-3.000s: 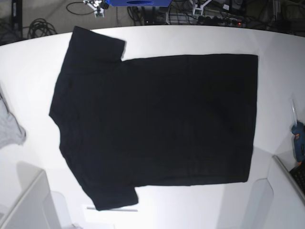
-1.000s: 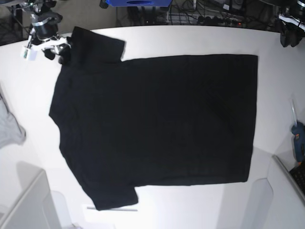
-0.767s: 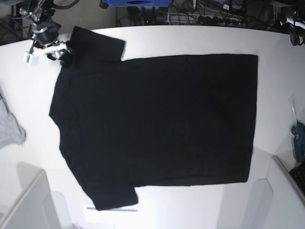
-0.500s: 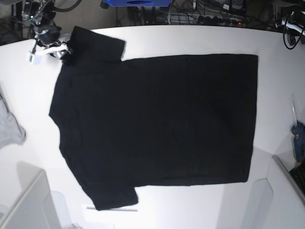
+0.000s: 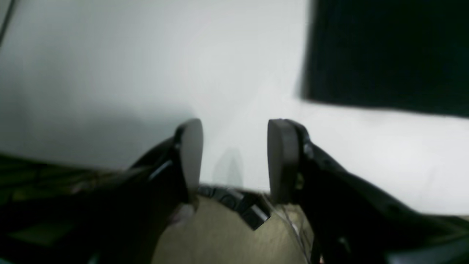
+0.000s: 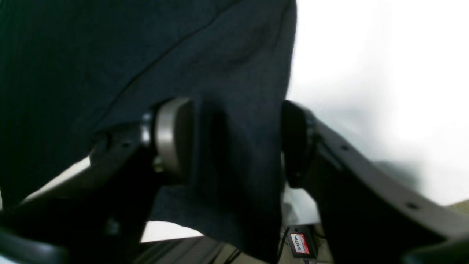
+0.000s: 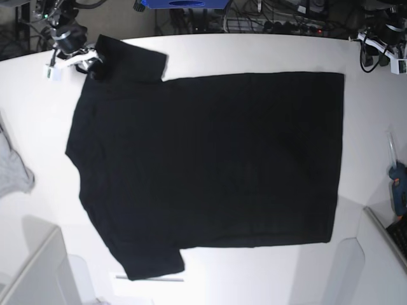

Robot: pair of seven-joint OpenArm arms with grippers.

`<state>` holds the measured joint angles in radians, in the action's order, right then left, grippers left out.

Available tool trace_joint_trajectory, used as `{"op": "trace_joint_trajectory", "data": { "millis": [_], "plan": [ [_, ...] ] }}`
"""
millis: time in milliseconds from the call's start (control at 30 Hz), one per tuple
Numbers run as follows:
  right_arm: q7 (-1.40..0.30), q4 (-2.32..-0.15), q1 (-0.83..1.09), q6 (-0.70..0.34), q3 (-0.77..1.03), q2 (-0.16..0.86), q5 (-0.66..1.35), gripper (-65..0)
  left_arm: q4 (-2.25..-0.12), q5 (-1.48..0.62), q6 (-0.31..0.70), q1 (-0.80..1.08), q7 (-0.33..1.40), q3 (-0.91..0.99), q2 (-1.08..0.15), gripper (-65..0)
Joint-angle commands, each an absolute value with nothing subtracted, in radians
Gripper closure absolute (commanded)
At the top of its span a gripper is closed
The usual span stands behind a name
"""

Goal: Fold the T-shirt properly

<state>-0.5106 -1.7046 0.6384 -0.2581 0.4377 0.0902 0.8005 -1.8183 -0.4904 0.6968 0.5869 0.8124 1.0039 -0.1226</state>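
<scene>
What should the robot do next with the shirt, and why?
Probably close the right gripper on the shirt. In the right wrist view a fold of the sleeve already sits between its open fingers, so it only needs to pinch. The left gripper is open over bare table, short of the shirt's corner, so it likely has to move in before any fold can start.

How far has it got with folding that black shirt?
Nothing is folded yet: the T-shirt lies spread flat on the white table. The right gripper has its jaws around a sleeve edge at the far corner, with a gap on one side. The left gripper hangs open over bare table near the shirt's hem. All the folds remain.
</scene>
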Motion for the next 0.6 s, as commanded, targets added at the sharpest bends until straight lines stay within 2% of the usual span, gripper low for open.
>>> {"op": "trace_joint_trajectory", "data": {
  "millis": [0, 333, 400, 500, 567],
  "plan": [
    [-0.533, -1.709, 0.651, -0.271, 0.438, 0.084, 0.796, -29.9, -1.834, -0.499, 0.698, 0.598, 0.794, 1.0, -0.137, -28.3],
    [-0.532, -1.604, 0.615, -0.277, 0.44, 0.076, 0.794, -27.0, -1.733, -0.501, 0.698, 0.545, 0.796, 0.935, -0.136, -28.3],
    [-0.53, -1.6, 0.615, -0.277, 0.441, 0.076, 0.794, -20.0, -1.701, -0.501, 0.698, 0.541, 0.796, 0.935, -0.136, -28.3],
    [-0.53, -1.598, 0.615, -0.277, 0.443, 0.076, 0.794, -2.3, -1.682, -0.506, 0.698, 0.538, 0.796, 0.935, -0.136, -28.3],
    [-0.53, -1.598, 0.611, -0.277, 0.443, 0.076, 0.794, 0.0, -1.673, -0.501, 0.698, 0.521, 0.797, 0.935, -0.134, -28.3]
  ]
}}
